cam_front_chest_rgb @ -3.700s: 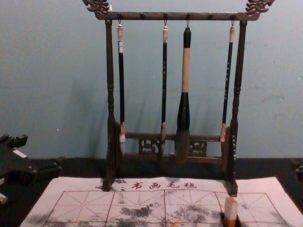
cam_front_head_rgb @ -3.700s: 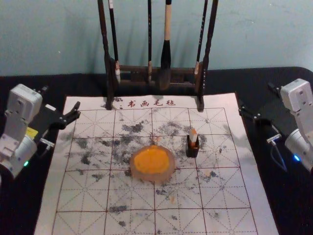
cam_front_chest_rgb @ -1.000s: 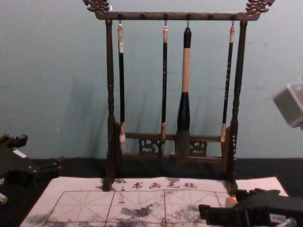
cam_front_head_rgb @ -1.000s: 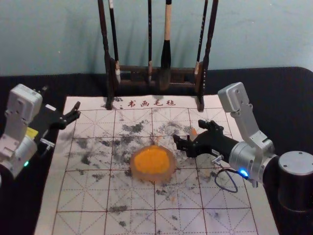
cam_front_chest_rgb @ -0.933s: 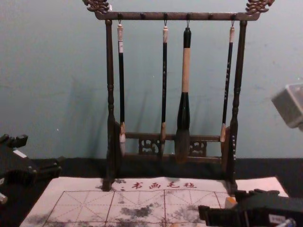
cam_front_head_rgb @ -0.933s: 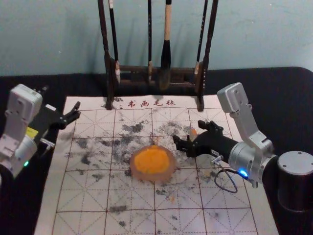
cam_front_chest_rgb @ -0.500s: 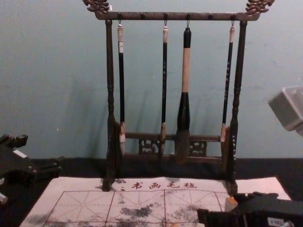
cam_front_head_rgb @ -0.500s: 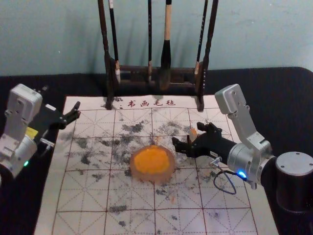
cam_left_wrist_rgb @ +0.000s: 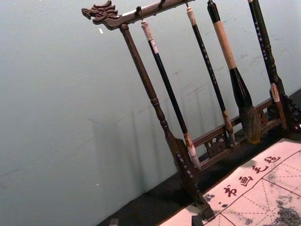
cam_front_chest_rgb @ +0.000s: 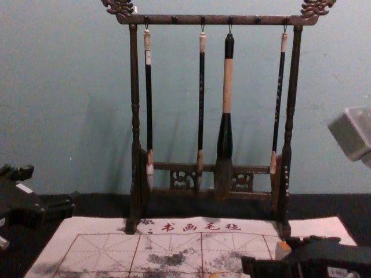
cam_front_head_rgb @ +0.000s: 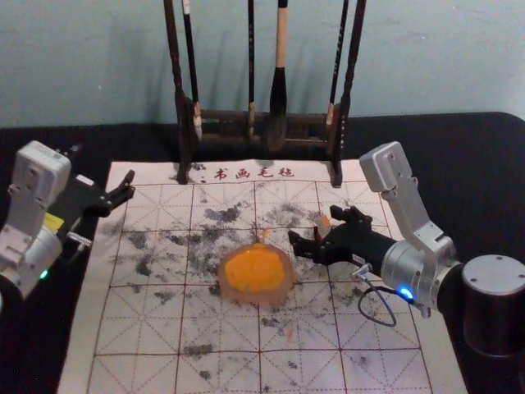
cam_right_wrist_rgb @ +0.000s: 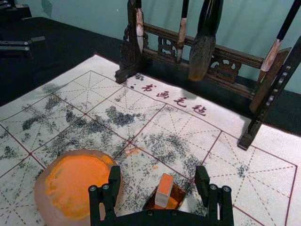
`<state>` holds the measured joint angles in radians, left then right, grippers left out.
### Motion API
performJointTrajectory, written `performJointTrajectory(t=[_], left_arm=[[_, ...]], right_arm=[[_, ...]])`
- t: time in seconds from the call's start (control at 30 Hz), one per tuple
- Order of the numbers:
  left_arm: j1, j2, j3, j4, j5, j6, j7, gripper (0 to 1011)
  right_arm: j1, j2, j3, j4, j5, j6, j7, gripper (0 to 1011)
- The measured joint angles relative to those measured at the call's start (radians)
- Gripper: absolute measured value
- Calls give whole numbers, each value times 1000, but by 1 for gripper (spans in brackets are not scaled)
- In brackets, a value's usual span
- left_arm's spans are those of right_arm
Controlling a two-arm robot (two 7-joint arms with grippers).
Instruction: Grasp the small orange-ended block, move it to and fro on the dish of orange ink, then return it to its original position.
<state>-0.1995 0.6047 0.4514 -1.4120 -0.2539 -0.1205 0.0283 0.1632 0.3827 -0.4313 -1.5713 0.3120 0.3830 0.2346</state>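
The right gripper [cam_front_head_rgb: 317,227] is over the right part of the mat, open around the small block [cam_front_head_rgb: 324,222]. In the right wrist view, the right gripper [cam_right_wrist_rgb: 158,175] has a finger on each side of the block [cam_right_wrist_rgb: 164,189], with gaps between. This pale block with an orange end stands in a small dark holder [cam_right_wrist_rgb: 177,193]. The dish of orange ink [cam_front_head_rgb: 255,272] sits on the mat, left of the right gripper. My left gripper [cam_front_head_rgb: 101,169] is parked open by the mat's left edge; its tips also show in the left wrist view.
A dark wooden rack [cam_front_head_rgb: 225,116] with hanging brushes stands at the mat's back edge. The gridded mat [cam_front_head_rgb: 221,328], spotted with ink, lies on a black tablecloth [cam_front_head_rgb: 459,164]. A pale wall [cam_front_head_rgb: 443,57] rises behind.
Compared with the earliest frames, the right arm has come in from the right edge to the block. Over the last second it shifted only slightly. The left arm, dish and rack stayed put.
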Motion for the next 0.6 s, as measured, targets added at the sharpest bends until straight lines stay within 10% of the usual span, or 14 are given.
performJointTrajectory(t=[0.6], left_arm=[[0, 0, 0, 0, 0, 0, 0, 1001]], right_arm=[[1, 1, -1, 0, 3, 0, -1, 633]])
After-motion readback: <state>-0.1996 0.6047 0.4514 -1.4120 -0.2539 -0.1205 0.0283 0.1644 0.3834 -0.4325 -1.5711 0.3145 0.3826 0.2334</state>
